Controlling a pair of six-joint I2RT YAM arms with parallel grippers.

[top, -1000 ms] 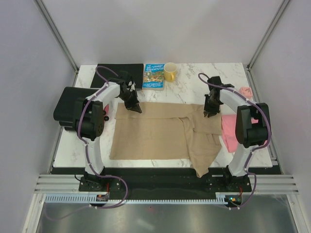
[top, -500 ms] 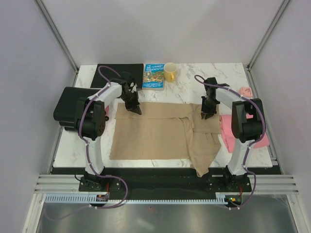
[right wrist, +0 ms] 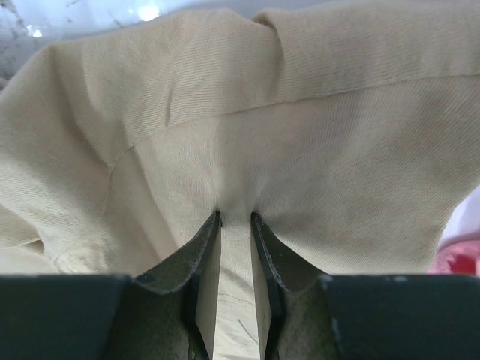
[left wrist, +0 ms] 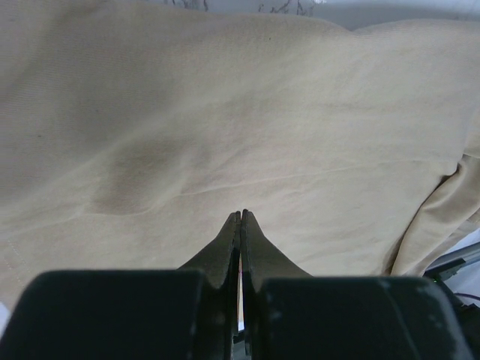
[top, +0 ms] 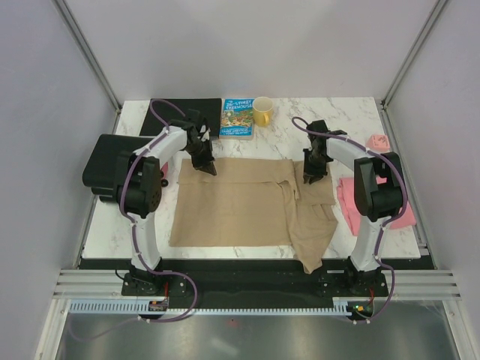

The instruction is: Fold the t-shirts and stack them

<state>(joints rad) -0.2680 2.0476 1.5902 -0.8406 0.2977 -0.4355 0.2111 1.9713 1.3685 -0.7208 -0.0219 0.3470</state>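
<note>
The right gripper [right wrist: 235, 219] is partly open, down on the tan t-shirt [top: 232, 206], cloth bunching between its fingers. The left gripper [left wrist: 240, 216] is clenched tight at the shirt's far corner; I cannot tell whether it is pinching any cloth. The shirt is lying spread on the counter [top: 300, 135] between and below both grippers. The pink t-shirt [top: 351, 206] is sitting just right of the right gripper.

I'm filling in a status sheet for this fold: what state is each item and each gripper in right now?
tan t-shirt: spread on the table, right side bunched, not folded yet.
pink t-shirt: lying apart at the right, not stacked.
left gripper: shut above the tan t-shirt's far edge.
right gripper: partly open, down on tan cloth.
yellow mug: upright.
book: closed, lying flat.
</note>
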